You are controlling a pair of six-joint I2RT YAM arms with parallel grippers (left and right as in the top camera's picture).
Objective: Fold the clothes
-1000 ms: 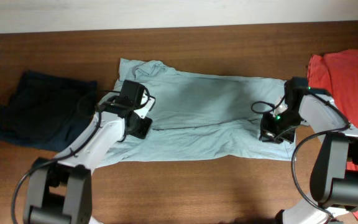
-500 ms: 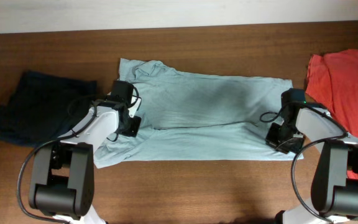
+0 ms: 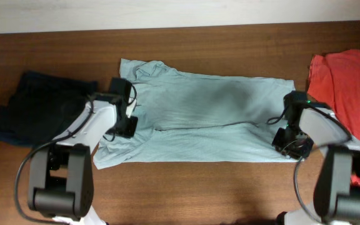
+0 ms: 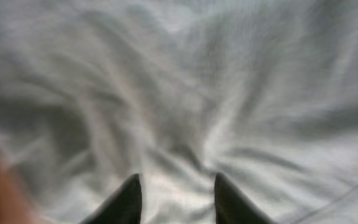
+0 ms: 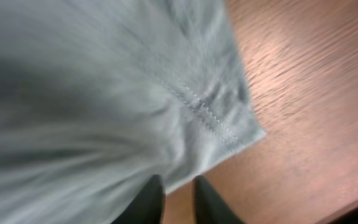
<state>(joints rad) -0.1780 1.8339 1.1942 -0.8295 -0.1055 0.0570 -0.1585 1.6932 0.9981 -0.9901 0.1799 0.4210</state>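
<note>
The pale grey-blue T-shirt (image 3: 199, 119) lies lengthwise across the table, folded once, with a seam line running along its middle. My left gripper (image 3: 127, 127) hovers over its left end, where the cloth is creased. In the left wrist view the left gripper (image 4: 176, 199) is open, with only wrinkled cloth (image 4: 229, 74) beneath it. My right gripper (image 3: 290, 142) is at the shirt's right lower corner. In the right wrist view the right gripper (image 5: 179, 200) stands slightly open over the hem corner (image 5: 241, 127) and bare wood, holding nothing.
A dark navy garment (image 3: 39, 115) lies bunched at the left of the table. An orange-red shirt (image 3: 349, 94) is heaped at the right edge. The brown wooden table (image 3: 230, 187) shows in front of the T-shirt, and a pale wall strip (image 3: 167, 12) runs along the back.
Both grippers have slid outward toward the T-shirt's ends, drawing it longer and flatter. Both have since opened and let go of the cloth.
</note>
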